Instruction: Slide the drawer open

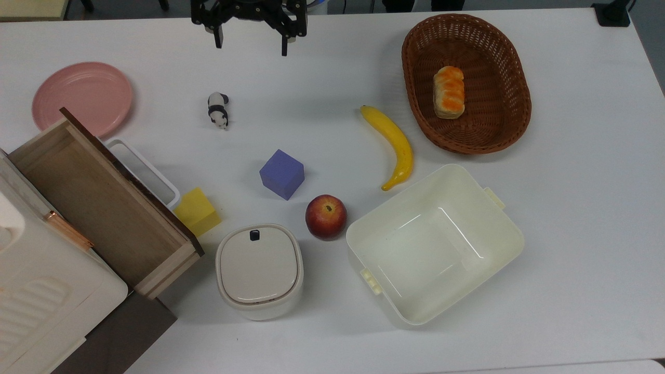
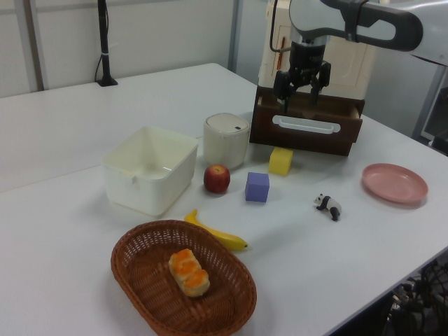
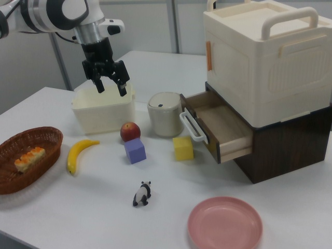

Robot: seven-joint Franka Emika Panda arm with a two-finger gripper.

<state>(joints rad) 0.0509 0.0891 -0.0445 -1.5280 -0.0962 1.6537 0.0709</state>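
The drawer (image 1: 98, 208) stands pulled out of the dark brown cabinet (image 3: 290, 148), its light plywood inside bare and its white loop handle (image 1: 145, 170) facing the table's middle. The drawer (image 3: 220, 127) and its handle (image 3: 190, 126) show the same in the right view, and the drawer front (image 2: 308, 133) shows in the left view. My gripper (image 1: 251, 42) hangs high at the top view's upper edge, open and holding nothing, well away from the handle. In the right view the gripper (image 3: 111, 86) is up in the air in front of the cream tub. The gripper (image 2: 301, 98) appears above the drawer in the left view.
A yellow block (image 1: 197, 212) lies right by the handle. Nearby stand a lidded white canister (image 1: 258, 270), apple (image 1: 326, 216), purple cube (image 1: 281, 174), panda figure (image 1: 218, 109), banana (image 1: 395, 145), cream tub (image 1: 486, 215), pink plate (image 1: 82, 96) and a bread basket (image 1: 511, 88). A white appliance (image 3: 270, 62) tops the cabinet.
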